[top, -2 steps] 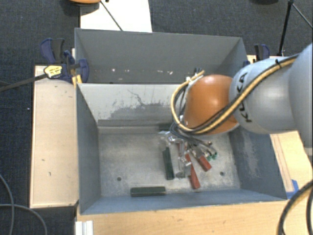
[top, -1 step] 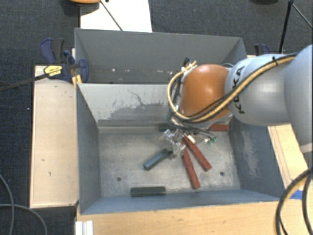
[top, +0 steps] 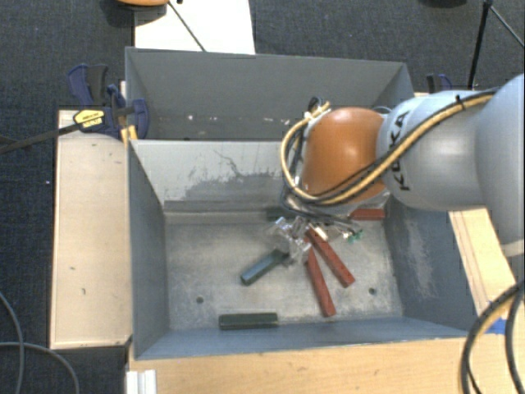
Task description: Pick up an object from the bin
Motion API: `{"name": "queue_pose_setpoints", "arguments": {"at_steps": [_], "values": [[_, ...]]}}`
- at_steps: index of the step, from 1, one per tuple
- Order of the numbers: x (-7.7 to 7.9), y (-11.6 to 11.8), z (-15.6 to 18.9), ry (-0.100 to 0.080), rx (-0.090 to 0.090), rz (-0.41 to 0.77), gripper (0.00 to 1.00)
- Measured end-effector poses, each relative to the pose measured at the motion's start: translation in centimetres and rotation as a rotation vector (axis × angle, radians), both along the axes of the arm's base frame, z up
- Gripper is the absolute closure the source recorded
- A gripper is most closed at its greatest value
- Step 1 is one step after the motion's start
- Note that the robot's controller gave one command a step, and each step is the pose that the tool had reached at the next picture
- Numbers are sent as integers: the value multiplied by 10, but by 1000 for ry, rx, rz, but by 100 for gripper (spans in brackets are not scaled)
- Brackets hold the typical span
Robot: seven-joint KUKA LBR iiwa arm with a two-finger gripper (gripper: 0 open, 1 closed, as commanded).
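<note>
Grey metal bin (top: 148,245), sloped walls, flat floor; contents are few and lie loose at centre and lower centre of the frame.

**Position.** The arm enters from the right. Its orange cover (top: 343,153) sits above the centre, and the gripper (top: 293,243) is low below it, close to the floor. Whether the gripper is open or closed cannot be told: its metal parts overlap the items under it.

**Nearest item.** A dark handled piece (top: 261,269), slim and grey-green, lies flat on the floor at centre frame. Its upper-right end is at or under the gripper. Contact cannot be confirmed.

**Orientation.** The long axis runs diagonally from lower left to upper right. The blunter, darker end points to the lower left; the other end points up-right into the gripper.

**Neighbours.** Two red-brown sticks (top: 335,267) lie just right of the gripper and run down toward the lower right. Their upper ends are crowded against the same spot. A dark flat bar (top: 248,321) lies well apart, near the front wall.

**Probable faults, as judged.**
- End grasp: the gripper stands over one end of the piece, not its middle. On lifting, the free lower-left end is likely to droop, swing or twist out.
- Double pick: the stick ends lie so close that a closing could catch a stick with the piece, or in place of it.
- Push-off: a closing not square to the diagonal axis could roll or slide the piece along the smooth floor.
- Floor contact: the gripper is low, so further descent risks jamming on the metal.
</note>
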State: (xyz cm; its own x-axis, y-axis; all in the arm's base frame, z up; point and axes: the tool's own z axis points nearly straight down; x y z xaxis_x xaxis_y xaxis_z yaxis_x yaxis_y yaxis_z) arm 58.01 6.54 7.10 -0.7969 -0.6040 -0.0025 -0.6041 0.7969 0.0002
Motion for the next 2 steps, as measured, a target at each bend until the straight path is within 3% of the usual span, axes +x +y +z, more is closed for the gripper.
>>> {"name": "queue_pose_setpoints", "arguments": {"at_steps": [1,2], "values": [[0,0,0,0,0,-1,100],[-26,-41,173,-5,-1,-18,100]]}}
